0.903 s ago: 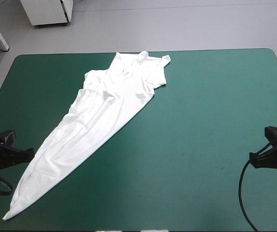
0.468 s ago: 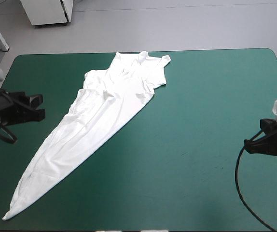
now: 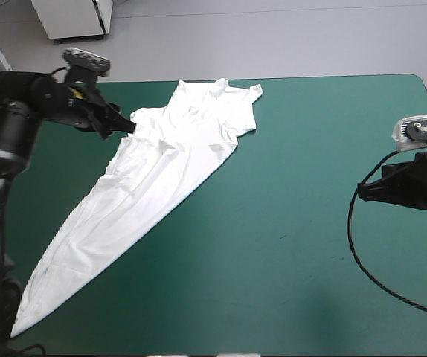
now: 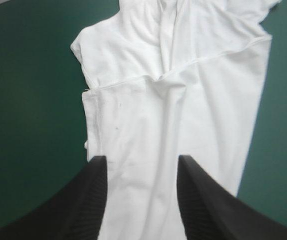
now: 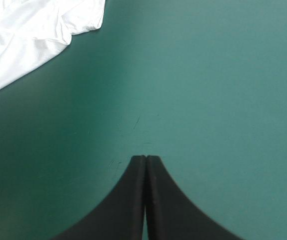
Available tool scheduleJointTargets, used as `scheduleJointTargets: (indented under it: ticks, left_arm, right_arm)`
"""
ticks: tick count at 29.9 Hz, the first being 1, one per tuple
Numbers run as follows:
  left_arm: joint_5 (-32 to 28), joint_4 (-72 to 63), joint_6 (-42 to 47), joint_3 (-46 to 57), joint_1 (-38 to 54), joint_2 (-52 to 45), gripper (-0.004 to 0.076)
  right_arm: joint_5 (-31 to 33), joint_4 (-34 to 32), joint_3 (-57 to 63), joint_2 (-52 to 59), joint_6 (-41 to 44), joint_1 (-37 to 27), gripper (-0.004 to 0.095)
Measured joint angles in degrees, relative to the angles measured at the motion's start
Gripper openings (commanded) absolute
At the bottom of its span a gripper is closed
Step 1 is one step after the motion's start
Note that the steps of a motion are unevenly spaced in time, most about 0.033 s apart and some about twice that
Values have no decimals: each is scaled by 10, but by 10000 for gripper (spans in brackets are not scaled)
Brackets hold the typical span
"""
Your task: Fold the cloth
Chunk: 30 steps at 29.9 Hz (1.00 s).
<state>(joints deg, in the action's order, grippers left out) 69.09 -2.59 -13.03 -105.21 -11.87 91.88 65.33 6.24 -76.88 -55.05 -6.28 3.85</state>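
Your left gripper (image 4: 141, 161) hangs open, the T-shirt (image 4: 198, 100) spread beneath its jaws; your right gripper (image 5: 146, 158) is closed, empty, over the teal-green cover (image 5: 218, 75), well apart from it.

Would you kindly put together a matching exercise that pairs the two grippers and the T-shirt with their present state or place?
Column one:
1. left gripper
2. right gripper
3. T-shirt

Column two:
A. shut, above bare teal-green cover
B. lying in a long taper from the far middle toward the near left corner
C. open, with white fabric showing between its fingers

Pairs: 1-C; 2-A; 3-B
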Motion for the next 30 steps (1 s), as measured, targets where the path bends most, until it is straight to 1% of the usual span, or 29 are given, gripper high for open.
scheduleJointTargets:
  ticks: [2,5,9,14,24,30]
  left_arm:
    - [0,36,26,-25,-26,48,320]
    - [6,36,49,-75,-39,129,320]
    - [21,19,50,-151,-39,226,320]
    - [22,-1,46,-229,-39,332,324]
    - [22,-23,33,-241,-40,413,324]
    - [19,-29,31,-246,-40,440,316]
  right_arm:
    - [0,0,0,-7,0,0,-13]
    - [0,0,0,-11,0,0,-13]
    - [0,-6,0,-12,0,0,-13]
    - [0,-16,0,-12,-2,0,-13]
    - [0,-50,0,-12,-7,0,-13]
    - [0,-54,0,-12,-8,0,-13]
